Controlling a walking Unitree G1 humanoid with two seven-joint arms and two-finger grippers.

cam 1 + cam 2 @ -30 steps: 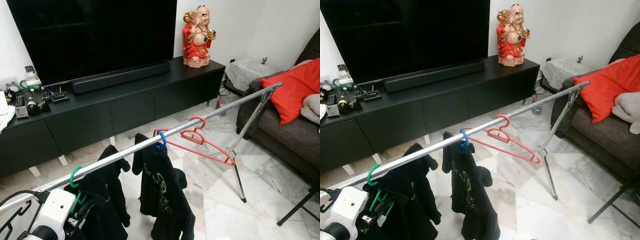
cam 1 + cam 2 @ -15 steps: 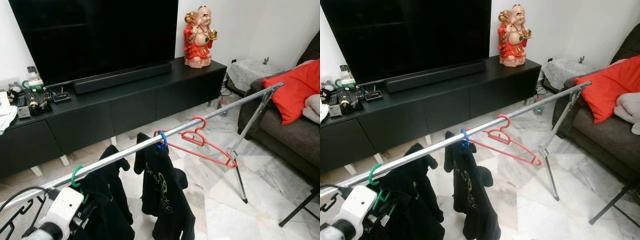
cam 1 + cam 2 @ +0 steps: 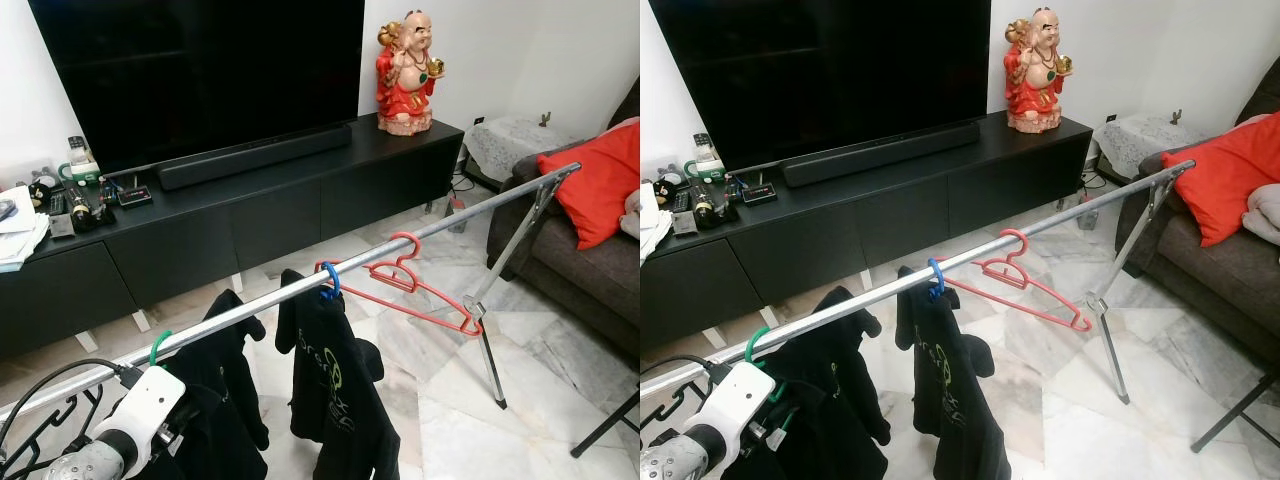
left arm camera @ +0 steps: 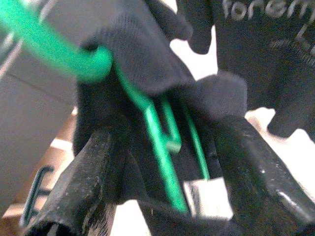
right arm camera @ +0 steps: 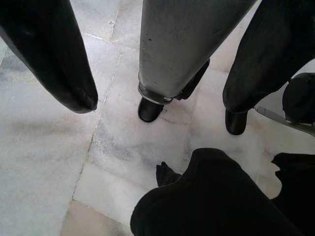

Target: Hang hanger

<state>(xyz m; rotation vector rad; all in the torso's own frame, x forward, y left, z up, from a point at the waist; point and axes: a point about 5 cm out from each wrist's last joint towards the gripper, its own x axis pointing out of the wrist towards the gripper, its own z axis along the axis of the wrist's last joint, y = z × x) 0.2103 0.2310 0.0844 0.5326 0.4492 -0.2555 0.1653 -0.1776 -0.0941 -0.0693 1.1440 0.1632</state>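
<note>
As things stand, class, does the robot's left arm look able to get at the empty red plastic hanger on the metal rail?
Probably not from here. The red hanger hangs far along the metal rail, beyond the blue-hooked black shirt, while the left gripper sits at the near end, its fingers around the green hanger.

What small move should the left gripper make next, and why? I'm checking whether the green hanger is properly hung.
Probably open and ease away: the green hanger already hooks over the rail, while the left gripper straddles its neck and black garment. The right arm hangs idle.
</note>
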